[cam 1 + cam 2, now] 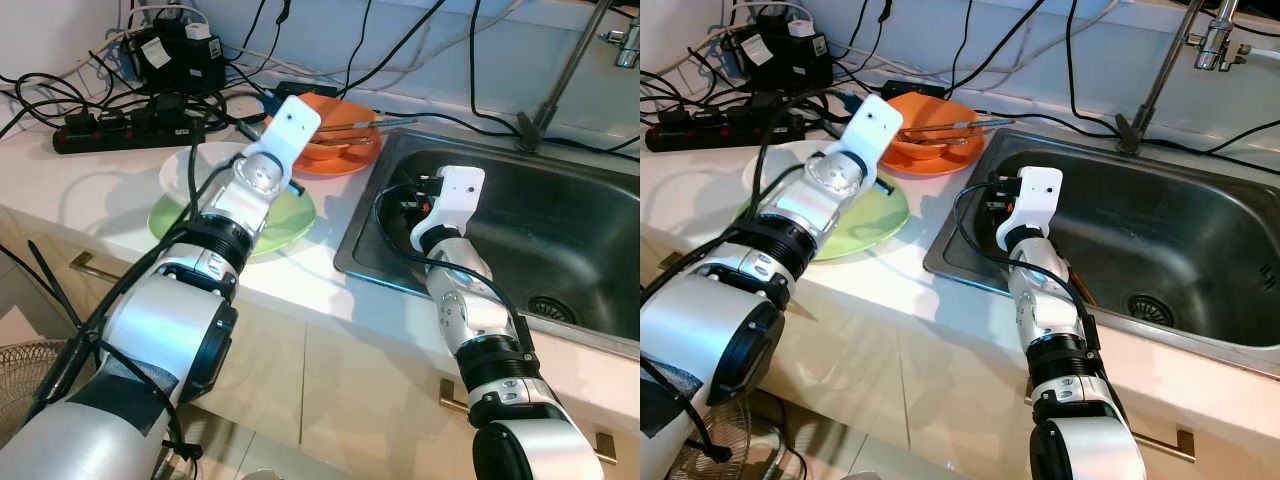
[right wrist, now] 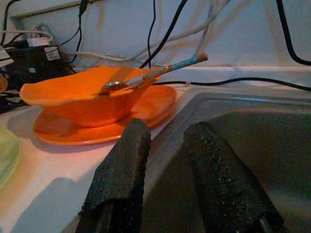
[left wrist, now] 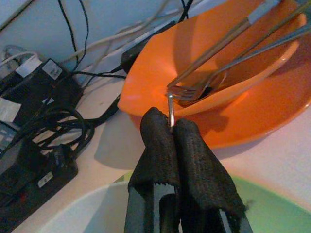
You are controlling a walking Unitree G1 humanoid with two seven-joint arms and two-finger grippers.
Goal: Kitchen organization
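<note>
Orange bowl (image 1: 335, 140): on an orange plate (image 1: 350, 158), on the white counter (image 1: 100, 190) beside the sink's far-left corner; cutlery lies in it.

Head views
- Left arm: reaches over the counter; left gripper (image 3: 172, 127) sits above the green plate, just short of the bowl.
- Green plate (image 1: 290, 222): on the counter, partly under the left arm; a white plate (image 1: 185, 165) overlaps its far side.
- Right arm: extends over the counter edge; right gripper (image 1: 410, 200) is above the sink's left end.
- Sink (image 1: 560, 230): steel, drain toward the right; tap stem (image 1: 560, 70) rises behind it.
- Power strip (image 1: 120, 130): black, at the counter's far left among tangled cables (image 1: 230, 100), with a black adapter (image 1: 180, 55) behind.

Left wrist view
- Fingers (image 3: 158, 141): pressed together, pinching a thin metal handle (image 3: 170, 109) that sticks up between the tips.
- Fork (image 3: 194, 90): tines rest in the bowl, stem running out over the rim; a second utensil lies alongside.
- Green plate rim: under the gripper.

Right wrist view
- Fingers (image 2: 124, 165): narrowly parted, holding nothing, straddling the sink's edge.
- Spoon (image 2: 146, 77): in the bowl, blue patterned handle pointing up over the rim toward the wall.
- Bowl and plate: just beyond the fingertips, apart from them.
</note>
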